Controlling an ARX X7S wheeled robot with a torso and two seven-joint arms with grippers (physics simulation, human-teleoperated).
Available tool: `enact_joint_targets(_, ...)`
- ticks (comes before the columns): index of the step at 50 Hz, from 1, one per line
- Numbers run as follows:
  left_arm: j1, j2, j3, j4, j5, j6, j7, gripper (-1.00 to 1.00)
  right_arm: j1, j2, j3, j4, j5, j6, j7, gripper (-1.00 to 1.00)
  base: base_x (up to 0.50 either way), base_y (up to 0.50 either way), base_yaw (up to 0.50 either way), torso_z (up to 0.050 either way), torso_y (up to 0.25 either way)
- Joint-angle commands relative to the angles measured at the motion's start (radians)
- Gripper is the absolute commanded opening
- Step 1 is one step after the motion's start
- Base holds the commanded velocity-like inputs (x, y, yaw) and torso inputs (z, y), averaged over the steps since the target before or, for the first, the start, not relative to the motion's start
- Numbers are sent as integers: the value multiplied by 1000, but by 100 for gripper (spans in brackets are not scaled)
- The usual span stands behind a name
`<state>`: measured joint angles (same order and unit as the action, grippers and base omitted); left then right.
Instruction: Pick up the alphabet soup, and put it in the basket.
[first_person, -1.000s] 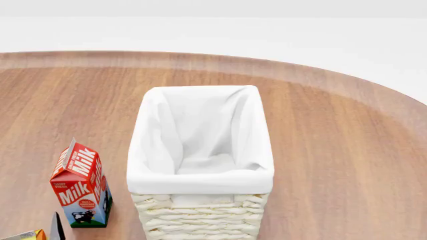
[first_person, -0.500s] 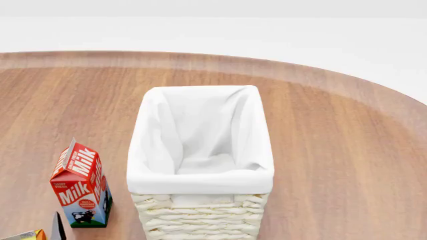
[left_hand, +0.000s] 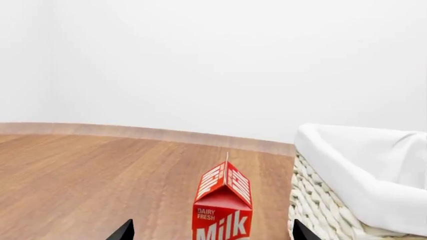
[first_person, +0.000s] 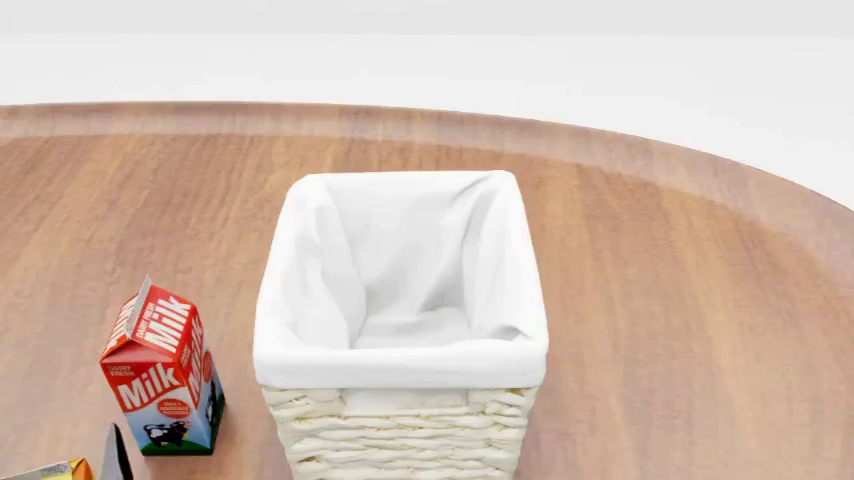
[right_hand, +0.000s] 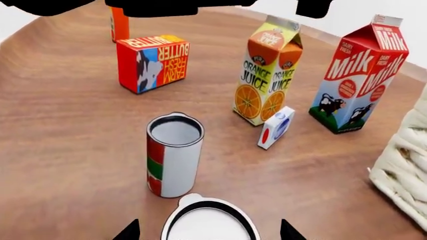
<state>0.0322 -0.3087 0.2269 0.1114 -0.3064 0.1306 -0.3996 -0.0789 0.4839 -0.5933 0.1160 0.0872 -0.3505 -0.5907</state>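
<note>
On my head camera the basket (first_person: 400, 300) stands upright mid-table (first_person: 694, 330), its white liner (first_person: 400, 255) folded over the rim, woven wall facing me; its inside shows only cloth. A milk carton (first_person: 162, 370) stands just to its left, close beside but apart. At the bottom left corner I catch a sliver of an orange-yellow carton top (first_person: 54, 470). Neither arm appears in this view. Left wrist camera: the left claw (left_hand: 210, 235) shows only as two dark finger (left_hand: 123, 232) tips at the lower edge, set wide apart, nothing between them; the milk carton (left_hand: 223, 207) stands ahead of the gap, the basket (left_hand: 360, 192) beside it. Right wrist camera: the right claw (right_hand: 208, 235) also shows two dark tips spread wide, and between them sits a round pale silvery can top with a dark rim (right_hand: 209, 222), right at the frame edge. I take it for the alphabet soup, though I cannot see its label from here, and I cannot tell whether the tips touch it. Just beyond it stands the red-and-green can (right_hand: 174, 155), upright, apart. Farther on: an orange juice carton (right_hand: 267, 75), a small white box (right_hand: 275, 127) leaning near its foot, the milk carton (right_hand: 357, 75), and a butter box (right_hand: 153, 61). The basket's wicker corner (right_hand: 403, 170) shows at one edge.
</note>
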Motion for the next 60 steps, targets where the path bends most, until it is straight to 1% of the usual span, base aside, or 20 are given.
enact_joint_targets(1,2,-3,2,5,-2,0,-3,100,13,-11,-11,25,-16,7,4,100,0,0,0,0,0)
enact_joint_targets(26,-1,-7,10,1,-2,1,-9,100,31,-25,-27,74,-40,2,16,100,0,0,0,0,0)
enact_joint_targets(47,-3,-10,16,-7,-2,9,-11,100,67,-58,-36,161,-75,-7,45,100,0,0,0,0,0)
enact_joint_targets(48,-3,-10,16,-7,-2,9,-12,100,70,-62,-35,169,-91,-2,60,-100,0,0,0,0,0)
enact_joint_targets(50,-1,-10,18,-3,0,7,-14,100,83,-78,-35,211,-100,-35,75,-100,0,0,0,0,0)
enact_joint_targets(53,1,-11,20,2,0,6,-16,100,87,-83,-47,230,-122,-39,79,-100,0,0,0,0,0)
enact_joint_targets(60,2,-15,18,5,-3,7,-18,100,80,-77,-54,220,-121,-55,75,-100,2,2,2,0,0)
